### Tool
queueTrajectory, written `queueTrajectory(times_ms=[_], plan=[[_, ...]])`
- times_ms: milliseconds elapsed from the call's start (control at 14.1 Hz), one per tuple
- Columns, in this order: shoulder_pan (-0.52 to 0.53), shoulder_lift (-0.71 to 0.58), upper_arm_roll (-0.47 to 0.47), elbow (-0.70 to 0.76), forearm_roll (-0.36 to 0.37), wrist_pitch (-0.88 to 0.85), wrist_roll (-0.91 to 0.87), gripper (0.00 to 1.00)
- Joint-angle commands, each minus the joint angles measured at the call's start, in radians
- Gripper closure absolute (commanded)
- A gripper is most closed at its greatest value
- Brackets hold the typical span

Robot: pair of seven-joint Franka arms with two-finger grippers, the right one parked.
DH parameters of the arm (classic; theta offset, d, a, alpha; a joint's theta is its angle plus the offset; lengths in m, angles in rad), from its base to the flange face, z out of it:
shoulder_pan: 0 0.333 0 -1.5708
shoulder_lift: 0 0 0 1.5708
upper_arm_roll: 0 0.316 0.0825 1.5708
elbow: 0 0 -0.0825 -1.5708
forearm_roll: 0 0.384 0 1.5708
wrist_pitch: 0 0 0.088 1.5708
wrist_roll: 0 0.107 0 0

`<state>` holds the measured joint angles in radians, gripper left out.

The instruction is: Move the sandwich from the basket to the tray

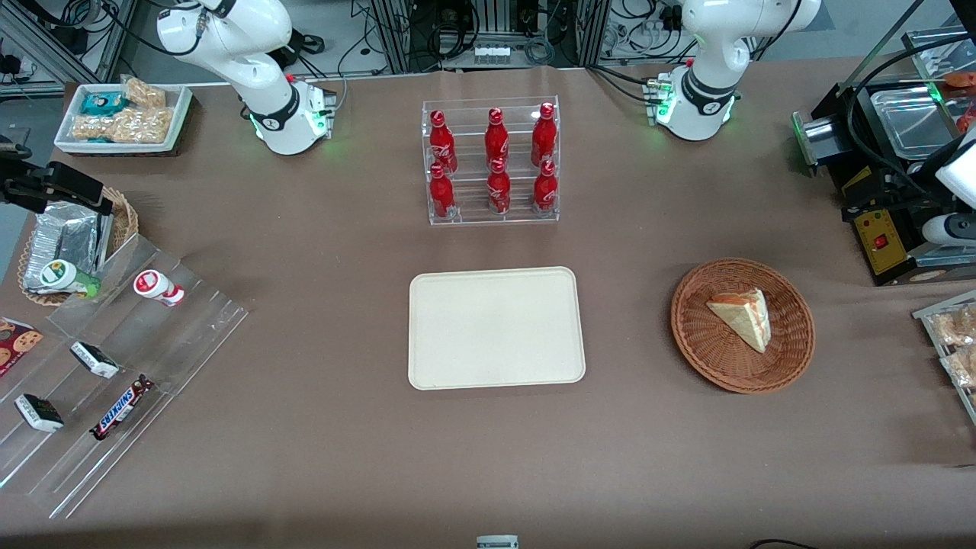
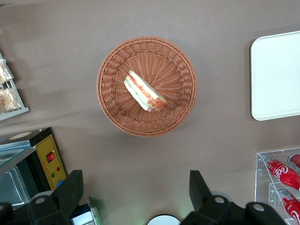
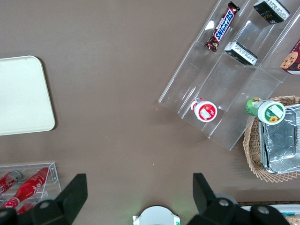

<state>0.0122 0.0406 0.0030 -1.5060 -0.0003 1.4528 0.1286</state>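
The sandwich, a pale bread wedge with orange-red and green layers, lies in the round brown wicker basket. The cream tray sits bare beside the basket, toward the parked arm's end. My gripper hangs high above the table, over the bare cloth between the basket and the working arm's base. It is open, with nothing between its black fingers. The sandwich is well apart from them.
A clear rack of red cola bottles stands farther from the front camera than the tray. A black machine with a yellow panel and a bin of snack packs flank the basket at the working arm's end.
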Motion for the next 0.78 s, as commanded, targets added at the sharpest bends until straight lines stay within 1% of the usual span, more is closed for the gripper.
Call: queueTrajectory(times_ms=[0, 496, 708], plan=[[0.002, -0.005, 0.0, 0.007, -0.003, -0.018, -0.009, 0.0], [-0.006, 0.001, -0.003, 0.007, 0.003, -0.046, -0.011, 0.0], [-0.006, -0.002, -0.005, -0.032, -0.001, -0.041, -0.012, 0.0]])
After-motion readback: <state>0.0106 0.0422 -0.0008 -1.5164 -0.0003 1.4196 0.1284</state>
